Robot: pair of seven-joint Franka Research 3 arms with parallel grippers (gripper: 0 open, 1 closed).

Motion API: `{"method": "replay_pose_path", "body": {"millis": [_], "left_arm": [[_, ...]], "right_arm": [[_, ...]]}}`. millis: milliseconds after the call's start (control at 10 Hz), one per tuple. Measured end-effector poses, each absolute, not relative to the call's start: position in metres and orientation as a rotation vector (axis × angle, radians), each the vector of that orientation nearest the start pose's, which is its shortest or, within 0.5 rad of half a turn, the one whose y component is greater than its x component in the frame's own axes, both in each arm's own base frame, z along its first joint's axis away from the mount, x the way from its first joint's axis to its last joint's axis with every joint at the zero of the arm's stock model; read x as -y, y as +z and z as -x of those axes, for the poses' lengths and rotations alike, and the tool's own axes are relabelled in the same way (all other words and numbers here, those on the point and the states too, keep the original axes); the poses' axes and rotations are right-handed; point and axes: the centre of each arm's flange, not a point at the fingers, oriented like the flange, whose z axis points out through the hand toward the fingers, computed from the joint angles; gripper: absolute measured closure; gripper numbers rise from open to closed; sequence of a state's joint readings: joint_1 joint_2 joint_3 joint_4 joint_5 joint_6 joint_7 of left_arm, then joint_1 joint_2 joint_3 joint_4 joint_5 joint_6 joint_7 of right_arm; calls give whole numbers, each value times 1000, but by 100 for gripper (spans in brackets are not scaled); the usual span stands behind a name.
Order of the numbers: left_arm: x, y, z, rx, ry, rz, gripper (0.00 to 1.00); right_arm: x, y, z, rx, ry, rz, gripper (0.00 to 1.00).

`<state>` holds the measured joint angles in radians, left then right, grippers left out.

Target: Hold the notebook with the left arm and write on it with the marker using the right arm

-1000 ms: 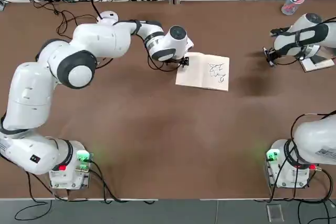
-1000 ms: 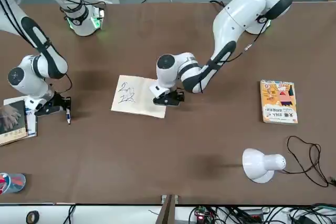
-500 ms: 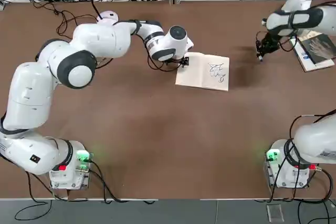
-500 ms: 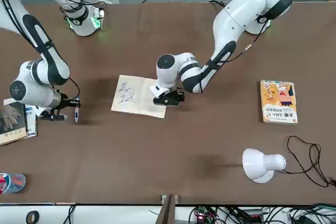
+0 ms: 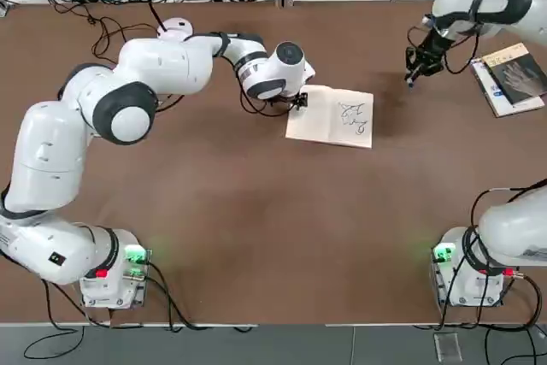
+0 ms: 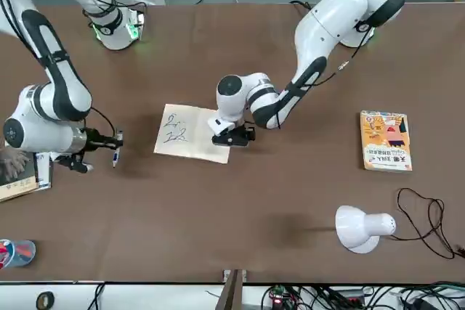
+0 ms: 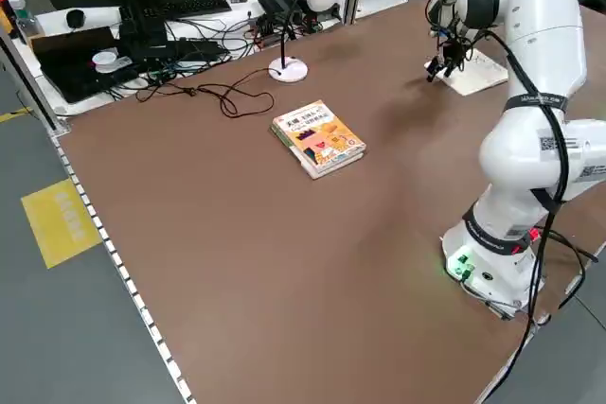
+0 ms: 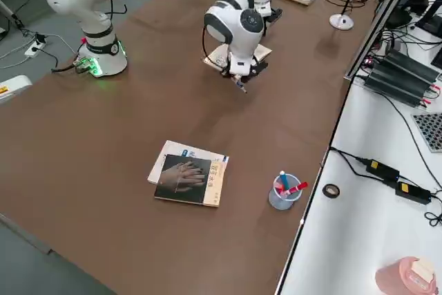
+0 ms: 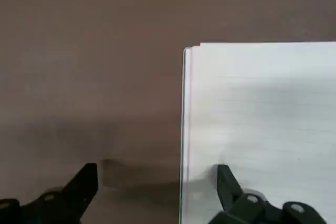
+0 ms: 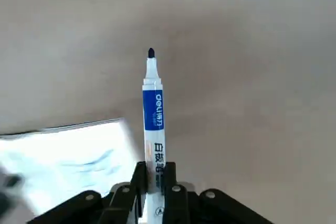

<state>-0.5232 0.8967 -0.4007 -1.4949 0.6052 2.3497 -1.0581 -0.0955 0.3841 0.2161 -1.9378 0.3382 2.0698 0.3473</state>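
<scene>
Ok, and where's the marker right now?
The marker is clamped in the right arm's claw, uncapped; in the top view it is at the far right of the table, between the open notebook and the dark-covered book.

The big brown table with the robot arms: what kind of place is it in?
Probably a robotics lab: two white arms share the table, cables crowd its far edge, and black computer gear stands alongside.

right gripper (image 10: 155, 169) + marker (image 10: 153, 108) | shifted left and farther out, now nearer the notebook (image 5: 332, 121) | right arm (image 5: 496, 8) clears the dark-covered book (image 5: 518, 79) on the far right in the top view
</scene>
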Motion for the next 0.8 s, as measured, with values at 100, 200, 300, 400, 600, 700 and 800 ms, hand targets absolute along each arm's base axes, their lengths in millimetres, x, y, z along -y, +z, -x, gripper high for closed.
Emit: {"method": "replay_pose_path", "body": {"millis": [100, 200, 300, 400, 600, 700, 800], "left_arm": [[534, 167, -475, -220, -214, 3101, 0], [534, 167, -475, -220, -214, 3101, 0], [534, 167, -475, -220, -214, 3101, 0], [534, 167, -475, -220, -214, 3101, 0], [534, 167, -475, -220, -214, 3101, 0], [534, 167, -475, -220, -214, 3101, 0], [534, 167, -475, -220, -214, 3101, 0]], "right_arm": [[-101, 282, -586, -669, 521, 2700, 82], [-115, 287, -583, -709, 589, 2643, 82], [-125, 292, -580, -737, 650, 2583, 82], [-131, 296, -577, -754, 701, 2526, 82], [-135, 299, -574, -790, 768, 2410, 82], [-137, 297, -572, -811, 793, 2355, 82], [-140, 293, -569, -831, 815, 2298, 82]]}}
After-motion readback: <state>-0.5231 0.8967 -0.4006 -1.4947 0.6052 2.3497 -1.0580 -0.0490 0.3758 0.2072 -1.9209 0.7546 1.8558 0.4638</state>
